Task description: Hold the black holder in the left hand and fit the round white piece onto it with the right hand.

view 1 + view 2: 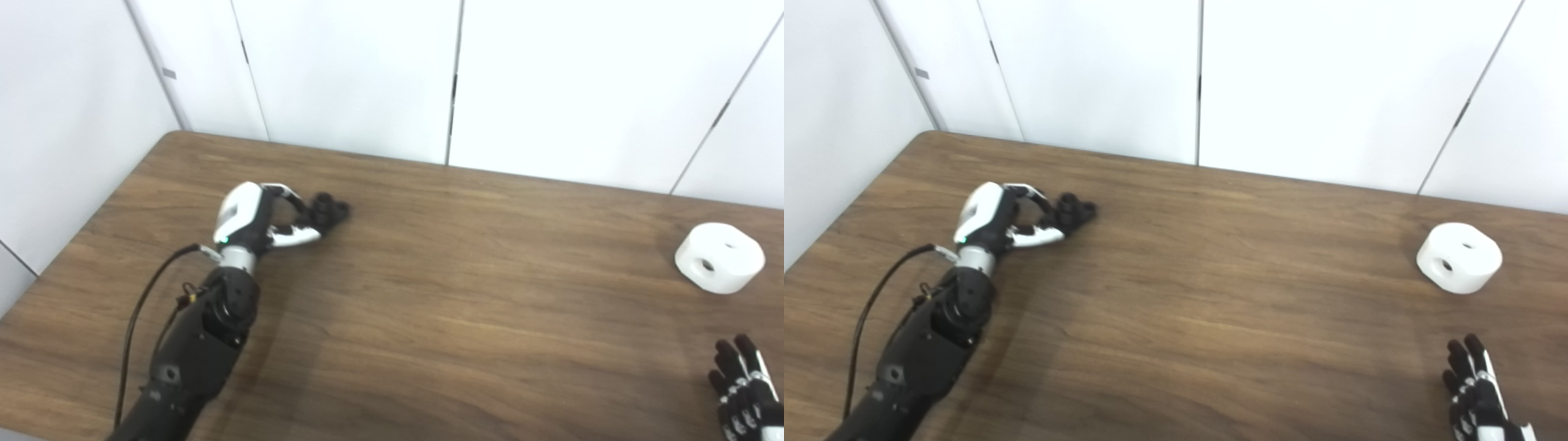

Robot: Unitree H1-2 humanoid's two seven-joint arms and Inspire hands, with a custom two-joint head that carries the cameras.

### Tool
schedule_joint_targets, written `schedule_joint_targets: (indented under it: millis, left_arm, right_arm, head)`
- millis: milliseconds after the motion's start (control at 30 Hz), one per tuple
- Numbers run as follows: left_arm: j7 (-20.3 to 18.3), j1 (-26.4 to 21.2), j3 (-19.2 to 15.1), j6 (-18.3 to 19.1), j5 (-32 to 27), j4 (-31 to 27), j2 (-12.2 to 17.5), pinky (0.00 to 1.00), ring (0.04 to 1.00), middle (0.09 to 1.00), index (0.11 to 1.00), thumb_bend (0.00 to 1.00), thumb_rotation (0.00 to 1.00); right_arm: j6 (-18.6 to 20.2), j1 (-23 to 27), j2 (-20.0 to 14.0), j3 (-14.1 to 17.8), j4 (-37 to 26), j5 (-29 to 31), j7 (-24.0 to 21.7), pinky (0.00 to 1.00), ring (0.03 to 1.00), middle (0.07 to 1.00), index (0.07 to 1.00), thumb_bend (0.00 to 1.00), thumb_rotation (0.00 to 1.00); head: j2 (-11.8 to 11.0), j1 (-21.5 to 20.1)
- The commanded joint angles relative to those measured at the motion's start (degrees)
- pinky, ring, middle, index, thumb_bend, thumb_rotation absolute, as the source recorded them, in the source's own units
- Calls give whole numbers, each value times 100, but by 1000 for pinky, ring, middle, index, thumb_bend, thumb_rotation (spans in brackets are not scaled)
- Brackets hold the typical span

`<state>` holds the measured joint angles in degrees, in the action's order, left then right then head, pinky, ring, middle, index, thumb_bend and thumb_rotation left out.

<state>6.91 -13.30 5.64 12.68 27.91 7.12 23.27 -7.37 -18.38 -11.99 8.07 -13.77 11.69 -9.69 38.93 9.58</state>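
Holder: black holder lies on the surface, far left.
Left robot hand: fingertips curled at the holder; you must seat them firmly before lifting.
Right robot hand: empty, fingers apart, near the round white piece.

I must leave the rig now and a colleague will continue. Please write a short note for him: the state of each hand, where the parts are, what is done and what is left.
Left hand: at the far left of the table, fingers curled around the black holder; the holder seems to rest on the table, a firm grip cannot be confirmed.
Right hand: open, holding nothing, low at the near right edge.
White piece: on the table at the far right, beyond the right hand, untouched.
Done: left hand has reached the holder.
Left: secure and lift the holder, pick up the white piece with the right hand, fit it on.
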Motion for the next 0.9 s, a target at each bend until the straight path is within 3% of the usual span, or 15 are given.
schedule_joint_targets:
  millis: [0,333,500,867]
  left_arm:
    - [-294,78,165,8,18,-351,-48,751,857,781,488,514,55]
    - [-1186,556,891,-43,8,-1261,-193,860,880,801,489,511,61]
    - [-1507,741,1372,-348,105,-1493,-202,758,872,804,489,511,60]
    - [-2074,1045,2316,-753,971,-1962,-10,801,888,827,491,510,58]
  right_arm:
    - [-66,-40,25,-35,-130,-27,2,1000,1000,972,999,616,960]
    - [-81,-54,78,-119,-214,-127,71,1000,1000,975,996,593,955]
    - [-79,-43,139,-188,-243,-200,98,1000,1000,977,1000,599,937]
    - [186,-90,366,-353,-570,-612,304,1000,1000,970,1000,638,934]
  head:
    - [7,-16]
    - [83,-341]
    - [136,-593]
    - [296,-1095]
